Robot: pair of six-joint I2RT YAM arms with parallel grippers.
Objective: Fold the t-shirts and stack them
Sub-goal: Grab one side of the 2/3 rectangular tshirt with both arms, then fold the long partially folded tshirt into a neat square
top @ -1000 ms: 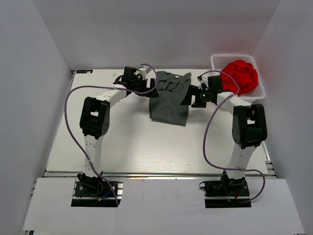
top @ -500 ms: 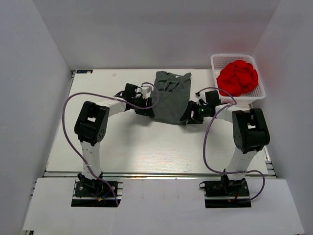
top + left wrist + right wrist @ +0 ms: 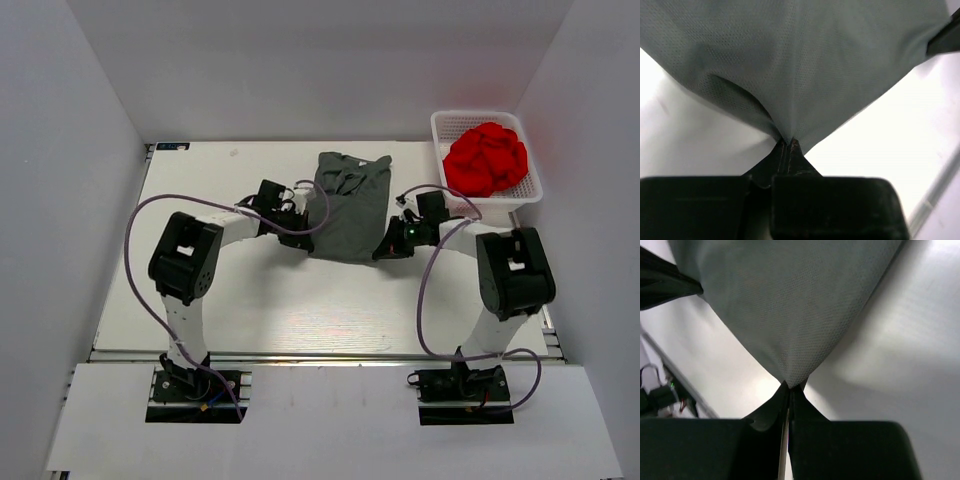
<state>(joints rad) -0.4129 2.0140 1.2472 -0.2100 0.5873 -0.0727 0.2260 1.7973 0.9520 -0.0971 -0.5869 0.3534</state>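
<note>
A dark grey t-shirt (image 3: 348, 205) lies folded into a long strip at the table's back middle, collar end far. My left gripper (image 3: 301, 243) is shut on the shirt's near left corner. My right gripper (image 3: 382, 252) is shut on its near right corner. In the left wrist view the grey cloth (image 3: 805, 60) runs down to a point pinched at the gripper (image 3: 788, 142). The right wrist view shows the same: cloth (image 3: 790, 305) tapering into the closed gripper (image 3: 791, 386). A crumpled red t-shirt (image 3: 486, 158) fills the basket.
A white plastic basket (image 3: 529, 196) stands at the back right, just beyond my right arm. White walls close in the table on the left, the back and the right. Purple cables loop from both arms over the table.
Both grippers came toward the near edge from beside the shirt's middle to its near corners and went from open to shut on the cloth.
</note>
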